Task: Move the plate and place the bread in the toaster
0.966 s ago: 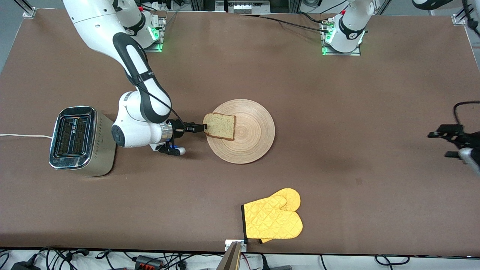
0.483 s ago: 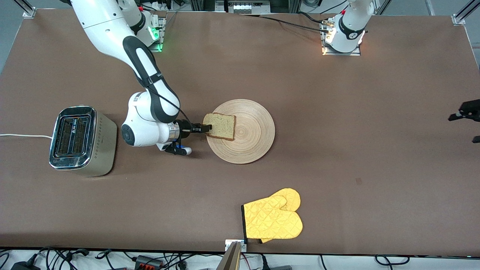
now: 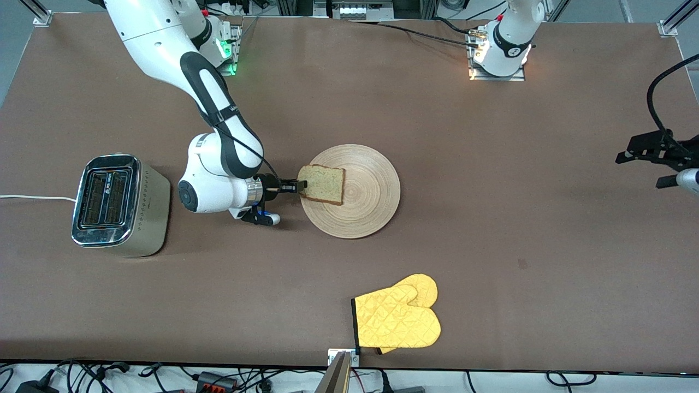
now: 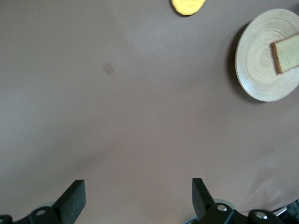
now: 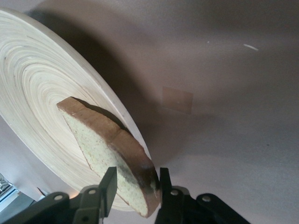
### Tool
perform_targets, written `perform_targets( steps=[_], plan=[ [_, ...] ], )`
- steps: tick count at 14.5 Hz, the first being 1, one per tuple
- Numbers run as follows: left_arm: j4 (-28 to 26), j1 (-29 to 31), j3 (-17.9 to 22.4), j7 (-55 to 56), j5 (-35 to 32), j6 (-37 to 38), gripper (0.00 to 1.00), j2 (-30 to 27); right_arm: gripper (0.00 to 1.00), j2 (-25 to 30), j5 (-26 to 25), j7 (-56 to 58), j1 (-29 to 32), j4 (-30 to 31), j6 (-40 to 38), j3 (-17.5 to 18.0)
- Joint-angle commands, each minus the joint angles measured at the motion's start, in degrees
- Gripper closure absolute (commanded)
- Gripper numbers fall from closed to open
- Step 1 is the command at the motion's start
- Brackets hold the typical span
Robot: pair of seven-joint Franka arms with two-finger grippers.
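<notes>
The bread (image 3: 325, 184) lies on the light-wood plate (image 3: 371, 191) mid-table, its edge toward the toaster raised over the plate's rim. My right gripper (image 3: 297, 187) reaches in low from the toaster's side and is closing on that raised crust edge. In the right wrist view the slice (image 5: 100, 140) stands tilted between the fingers of the gripper (image 5: 138, 179) over the plate (image 5: 37, 84). The toaster (image 3: 112, 202) stands at the right arm's end, slots empty. My left gripper (image 3: 663, 166) hangs open and empty over the left arm's end; its wrist view (image 4: 138, 186) shows plate (image 4: 257, 70) and bread (image 4: 287, 52) far off.
A yellow oven mitt (image 3: 396, 319) lies near the table's front edge, nearer to the front camera than the plate; its tip shows in the left wrist view (image 4: 188, 5). The toaster's white cord (image 3: 33, 197) runs off the table's end. A small patch (image 3: 523, 264) marks the bare tabletop.
My right gripper moved toward the plate and partly closed around the bread's edge; the slice shifted slightly. My left gripper moved up and back a little.
</notes>
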State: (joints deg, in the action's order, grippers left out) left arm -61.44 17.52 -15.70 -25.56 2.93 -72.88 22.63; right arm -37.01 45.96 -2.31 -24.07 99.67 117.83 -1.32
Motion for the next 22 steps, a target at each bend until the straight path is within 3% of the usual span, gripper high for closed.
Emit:
perform_targets(
  steps=[1, 3, 6, 9, 14, 19, 22],
  plan=[
    [-9.91, 0.41, -0.12, 11.26, -0.74, -2.79, 0.0, -7.15, 0.72, 0.01, 0.71, 0.64, 0.17, -0.18, -0.15, -0.17],
    [-11.24, 0.41, -1.25, 26.64, -1.26, -3.41, 0.0, -7.51, 0.77, 0.01, 0.62, 0.64, 0.25, -0.18, -0.23, -0.17],
    [-21.48, -1.34, -4.33, 28.2, -7.73, -9.28, 0.0, -14.25, 0.83, 0.1, 0.45, 0.82, 0.25, -0.26, -0.24, -0.26],
    [-32.58, -1.26, -3.99, 28.55, -8.73, -17.11, 0.0, -20.95, 0.98, 0.36, 0.45, 0.73, 0.17, -0.35, -0.24, -0.35],
    [-33.48, -2.05, -4.25, 28.9, -5.57, -19.76, 0.0, -22.45, 1.0, 2.72, -5.16, -0.41, -0.19, -1.49, -1.63, -0.79],
    [-40.24, -3.72, -4.6, 29.34, -5.57, -20.99, 0.0, -26.41, 1.0, 6.77, -21.05, -7.87, 0.34, -9.3, -11.81, -2.19],
    [-40.33, -5.56, -2.59, 29.34, -5.57, -21.34, 0.0, -27.29, 1.0, 7.65, -32.29, -10.95, 0.08, -17.03, -22.09, -4.73]
  ],
)
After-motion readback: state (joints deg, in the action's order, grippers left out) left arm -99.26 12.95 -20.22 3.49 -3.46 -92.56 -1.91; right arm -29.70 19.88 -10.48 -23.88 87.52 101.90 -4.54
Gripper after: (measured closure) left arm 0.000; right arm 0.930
